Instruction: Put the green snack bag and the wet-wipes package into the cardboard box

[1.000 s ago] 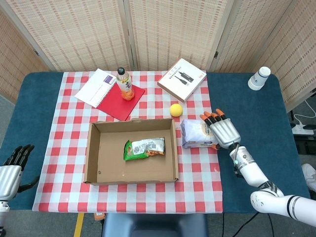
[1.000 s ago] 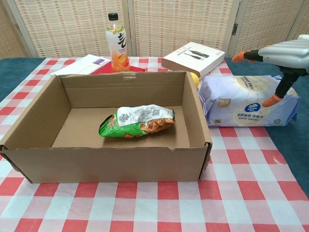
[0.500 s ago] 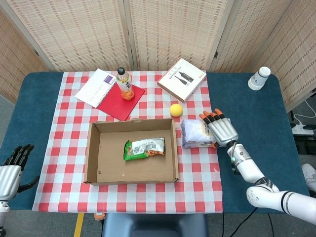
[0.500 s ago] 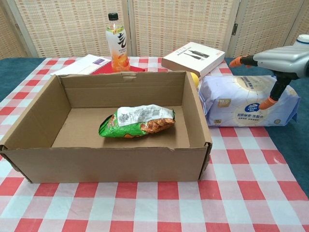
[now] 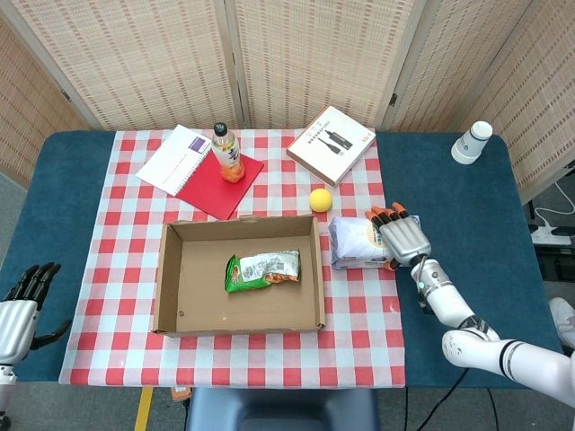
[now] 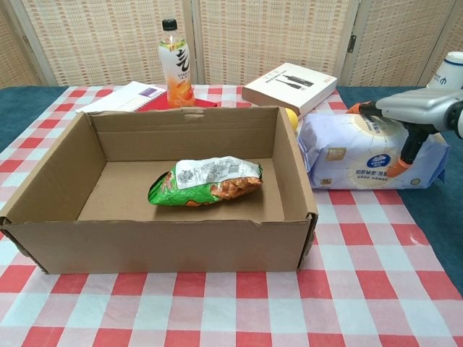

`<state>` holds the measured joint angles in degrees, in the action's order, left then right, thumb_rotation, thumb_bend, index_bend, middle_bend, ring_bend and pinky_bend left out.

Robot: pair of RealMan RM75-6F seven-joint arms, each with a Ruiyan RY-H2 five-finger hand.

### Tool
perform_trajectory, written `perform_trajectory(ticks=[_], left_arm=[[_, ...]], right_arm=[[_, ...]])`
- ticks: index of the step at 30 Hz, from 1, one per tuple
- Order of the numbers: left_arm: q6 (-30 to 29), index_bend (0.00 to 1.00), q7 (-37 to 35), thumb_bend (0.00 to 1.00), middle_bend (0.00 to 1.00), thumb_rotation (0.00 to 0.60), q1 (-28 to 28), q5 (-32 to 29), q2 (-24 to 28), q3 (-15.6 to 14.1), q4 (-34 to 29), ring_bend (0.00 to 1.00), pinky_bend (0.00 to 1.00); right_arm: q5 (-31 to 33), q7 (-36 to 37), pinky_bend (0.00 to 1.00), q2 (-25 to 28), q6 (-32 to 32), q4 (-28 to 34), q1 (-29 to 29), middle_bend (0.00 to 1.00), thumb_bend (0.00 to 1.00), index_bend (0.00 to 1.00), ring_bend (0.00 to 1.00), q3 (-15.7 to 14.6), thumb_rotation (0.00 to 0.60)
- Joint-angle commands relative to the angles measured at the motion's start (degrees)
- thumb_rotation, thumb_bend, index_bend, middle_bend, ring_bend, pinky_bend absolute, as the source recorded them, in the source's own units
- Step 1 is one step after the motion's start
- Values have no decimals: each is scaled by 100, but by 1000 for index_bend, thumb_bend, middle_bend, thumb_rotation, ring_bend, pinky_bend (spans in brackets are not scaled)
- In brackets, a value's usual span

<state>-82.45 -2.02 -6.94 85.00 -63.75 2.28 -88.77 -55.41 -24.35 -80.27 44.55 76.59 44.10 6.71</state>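
The green snack bag lies inside the open cardboard box, near its middle. The pale wet-wipes package lies on the checked cloth just right of the box. My right hand lies over the package's right end, fingers stretched flat across its top and the thumb down against its near side. The package still rests on the table. My left hand hangs at the table's near left corner, fingers apart and holding nothing.
A yellow ball sits just behind the package. Further back are a white product box, an orange drink bottle on a red notebook, and a white cup at the far right.
My right hand has sunk lower onto the wet-wipes package and shifted slightly toward the box. The package, the box and my left hand have not moved.
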Motion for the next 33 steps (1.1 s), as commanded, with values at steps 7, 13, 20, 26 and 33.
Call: perform_trajectory(ticks=[7, 13, 20, 26, 33], left_arm=[[17, 66, -23, 242, 30, 600, -2, -7, 10, -3, 0, 0, 219], [10, 67, -26, 242, 30, 600, -2, -1, 17, -3, -17, 0, 219], [24, 67, -48, 241, 30, 600, -4, -19, 22, 3, -5, 0, 220], [29, 66, -58, 242, 30, 600, -4, -28, 31, 5, -13, 0, 220], [56, 66, -28, 241, 30, 600, -14, -46, 25, 6, -23, 0, 221]], right_arm=[[-389, 234, 256, -233, 322, -207, -59, 192, 0, 365, 120, -6, 600], [-644, 371, 549, -398, 599, -394, -145, 374, 0, 640, 369, 8, 600], [-844, 397, 619, -228, 858, -127, -218, 444, 38, 778, 453, 84, 600], [-629, -131, 622, 502, 1136, 817, -236, 458, 42, 795, 469, 307, 600], [-158, -1086, 622, 1352, 1654, 2156, -87, 463, 54, 814, 481, 763, 600]])
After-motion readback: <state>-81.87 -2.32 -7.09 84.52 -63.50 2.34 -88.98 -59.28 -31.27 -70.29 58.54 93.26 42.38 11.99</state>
